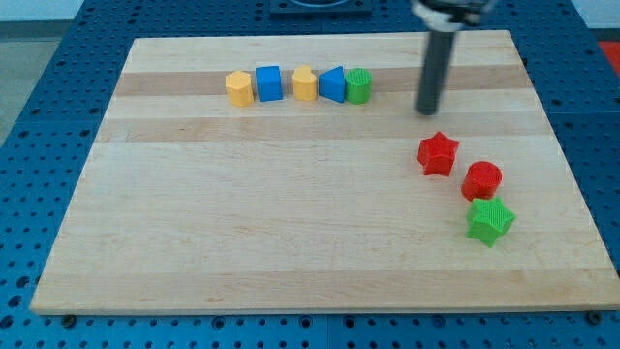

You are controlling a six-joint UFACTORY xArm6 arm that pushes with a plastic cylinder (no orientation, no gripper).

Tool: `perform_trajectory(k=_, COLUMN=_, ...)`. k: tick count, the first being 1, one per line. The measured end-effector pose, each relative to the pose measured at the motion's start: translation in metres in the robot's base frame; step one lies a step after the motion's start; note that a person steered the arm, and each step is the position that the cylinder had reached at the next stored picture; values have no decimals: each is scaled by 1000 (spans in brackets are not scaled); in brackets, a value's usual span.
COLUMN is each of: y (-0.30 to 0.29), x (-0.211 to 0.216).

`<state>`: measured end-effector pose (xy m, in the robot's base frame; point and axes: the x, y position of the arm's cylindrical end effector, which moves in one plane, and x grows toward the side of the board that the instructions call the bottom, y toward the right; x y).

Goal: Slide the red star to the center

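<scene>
The red star (438, 153) lies on the wooden board (291, 223) at the view's right, a little above the middle height. My tip (427, 111) is the lower end of the dark rod and stands just above the star toward the view's top, slightly to its left, with a small gap between them. A red round block (481, 180) sits to the lower right of the star, apart from it. A green star (490, 221) lies just below the red round block.
A row of blocks lies near the view's top: a yellow hexagon (238, 88), a blue square block (269, 83), a yellow block (304, 83), a blue block (332, 84) and a green round block (358, 85). A blue pegboard table (39, 116) surrounds the board.
</scene>
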<state>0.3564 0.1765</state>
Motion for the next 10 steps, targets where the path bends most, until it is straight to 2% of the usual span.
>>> perform_trajectory(k=1, y=40, x=32)
perform_trajectory(k=2, y=29, x=67)
perform_trajectory(k=4, y=-6, x=94)
perform_trajectory(k=8, y=-71, x=90)
perform_trajectory(k=10, y=-115, x=37)
